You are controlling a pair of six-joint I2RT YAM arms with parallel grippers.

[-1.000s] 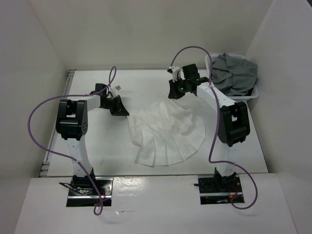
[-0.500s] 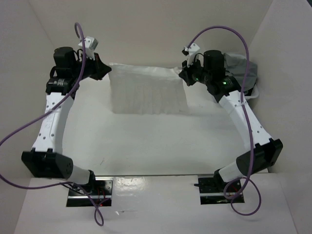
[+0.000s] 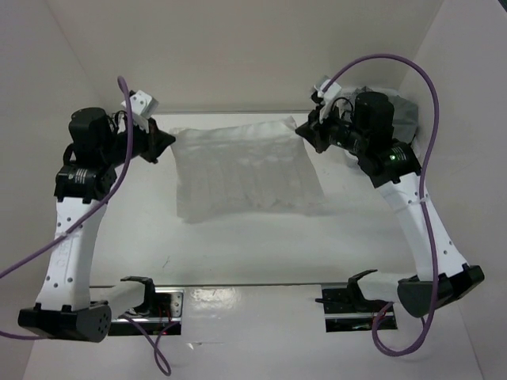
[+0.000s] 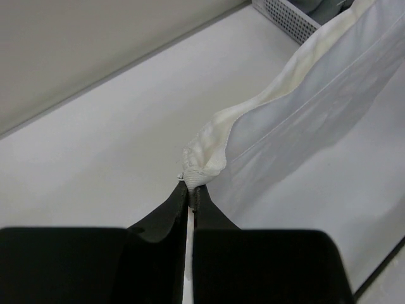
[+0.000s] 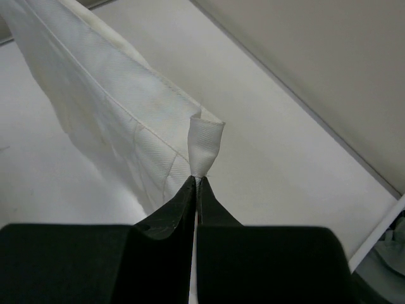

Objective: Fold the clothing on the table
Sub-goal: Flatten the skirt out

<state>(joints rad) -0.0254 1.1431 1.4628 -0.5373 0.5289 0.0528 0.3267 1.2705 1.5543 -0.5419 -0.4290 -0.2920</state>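
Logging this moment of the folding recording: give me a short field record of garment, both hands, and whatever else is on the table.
garment: white pleated skirt, spread wide, hanging above the table
left hand: shut on one top corner of the skirt
right hand: shut on the opposite top corner
fold state: no fold made yet
hem contact with table: cannot tell
other items: white basket at far right, holding grey clothing
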